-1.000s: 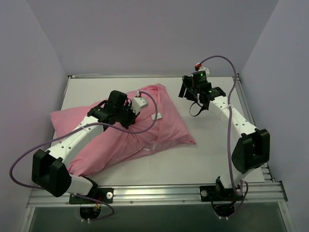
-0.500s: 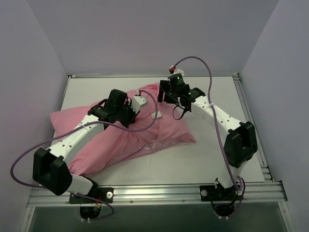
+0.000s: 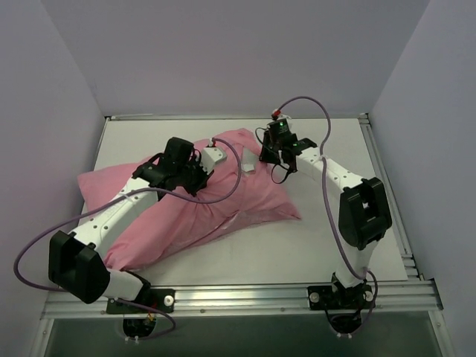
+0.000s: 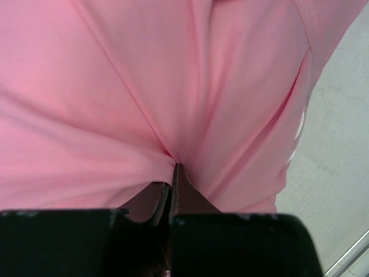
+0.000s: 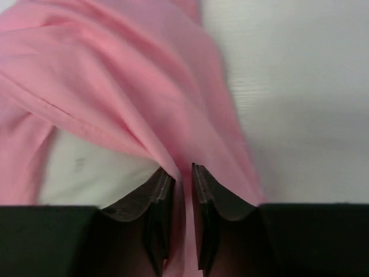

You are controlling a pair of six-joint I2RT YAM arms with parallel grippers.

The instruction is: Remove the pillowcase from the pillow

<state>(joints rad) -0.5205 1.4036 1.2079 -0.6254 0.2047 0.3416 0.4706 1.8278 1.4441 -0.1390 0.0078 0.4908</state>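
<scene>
Gripping a pillowcase (image 3: 223, 204) fold atop the pillow (image 5: 95, 173), I have my left gripper (image 4: 172, 170) clamped; my right gripper (image 5: 182, 172) pinches the hem beside it.

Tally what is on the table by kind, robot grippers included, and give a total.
Pillowcase, pink: 1
Pillow, off-white, showing only at the case's opening: 1
Grippers, the left gripper and the right gripper: 2
Total: 4
</scene>
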